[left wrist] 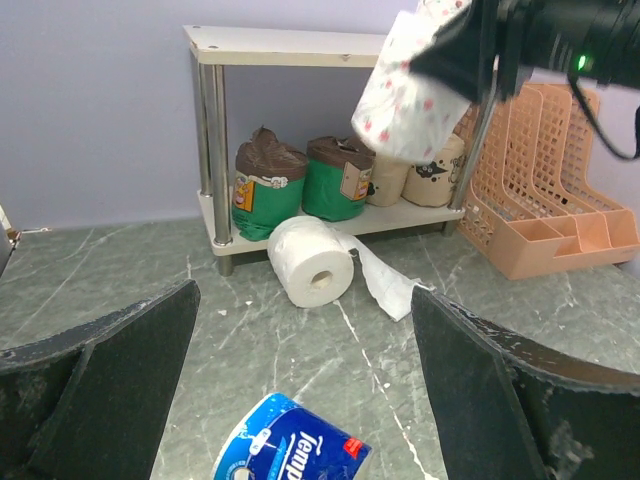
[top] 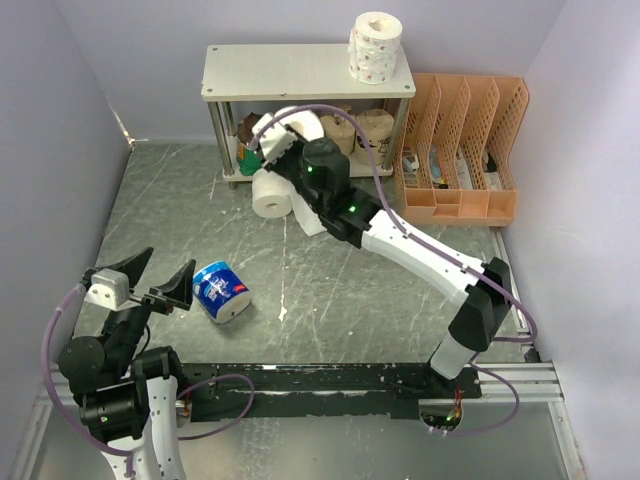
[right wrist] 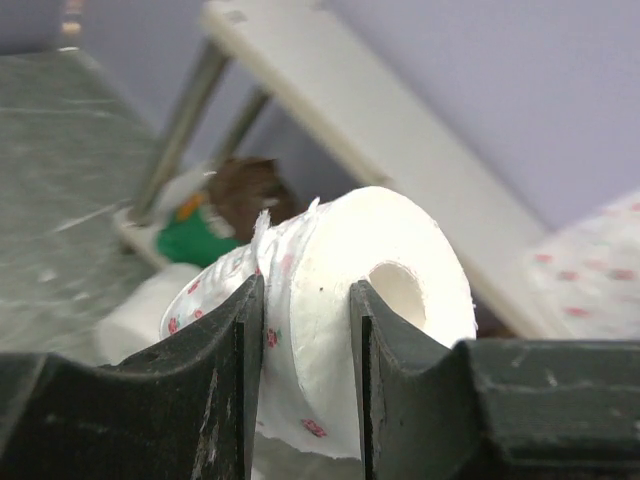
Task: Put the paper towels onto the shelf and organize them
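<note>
The shelf [top: 300, 72] stands at the back, its top board [left wrist: 290, 45] seen from the left wrist view. My right gripper [right wrist: 305, 296] is shut on a white patterned paper towel roll [right wrist: 400, 250], held in the air in front of the shelf at about the height of its top board. Another patterned roll [top: 375, 45] stands on the top board. Green-wrapped rolls [left wrist: 268, 190] and tan rolls [left wrist: 435, 175] sit on the lower tier. A plain white roll [top: 271, 193] with a loose sheet lies on the table before the shelf. A blue-white wrapped roll [top: 222, 291] lies just ahead of my open left gripper [left wrist: 303, 320].
An orange perforated file organizer [top: 465, 150] stands right of the shelf, close to the right arm. Pale purple walls close in the table on the left, back and right. The loose sheet [left wrist: 385, 280] trails on the table toward the organizer.
</note>
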`<state>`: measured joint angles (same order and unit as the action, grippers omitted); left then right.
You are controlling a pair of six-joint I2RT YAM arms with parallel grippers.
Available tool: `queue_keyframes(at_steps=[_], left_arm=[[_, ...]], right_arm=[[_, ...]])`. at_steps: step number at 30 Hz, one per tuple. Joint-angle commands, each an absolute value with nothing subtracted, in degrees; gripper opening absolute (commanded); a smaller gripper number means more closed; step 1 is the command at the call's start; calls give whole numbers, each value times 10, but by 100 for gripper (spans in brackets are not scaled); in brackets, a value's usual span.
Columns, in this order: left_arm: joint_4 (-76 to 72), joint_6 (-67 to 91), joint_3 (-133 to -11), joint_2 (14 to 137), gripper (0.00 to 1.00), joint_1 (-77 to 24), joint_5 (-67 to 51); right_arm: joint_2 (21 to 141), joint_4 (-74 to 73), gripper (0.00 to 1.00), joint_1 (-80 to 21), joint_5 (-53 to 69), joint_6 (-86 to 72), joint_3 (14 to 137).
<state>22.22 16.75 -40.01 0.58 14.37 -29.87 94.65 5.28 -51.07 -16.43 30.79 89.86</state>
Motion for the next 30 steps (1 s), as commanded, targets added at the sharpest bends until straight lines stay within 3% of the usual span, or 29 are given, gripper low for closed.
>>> queue_keyframes(at_steps=[1,12,23,30], left_arm=[[215,165,-402,-1,99,134,-314],[214,161,-403,-1,99,131,-317],[212,161,-400,-1,99,142,-316],[211,161,-399,-1,99,147,-314]], right_arm=[[970,51,0,-516,-331,423,1010],[1188,15,0,-488,-369,482,1347],[1258,151,0,-427,-365,476,1403],[1262,140,0,-404,-345,433,1410]])
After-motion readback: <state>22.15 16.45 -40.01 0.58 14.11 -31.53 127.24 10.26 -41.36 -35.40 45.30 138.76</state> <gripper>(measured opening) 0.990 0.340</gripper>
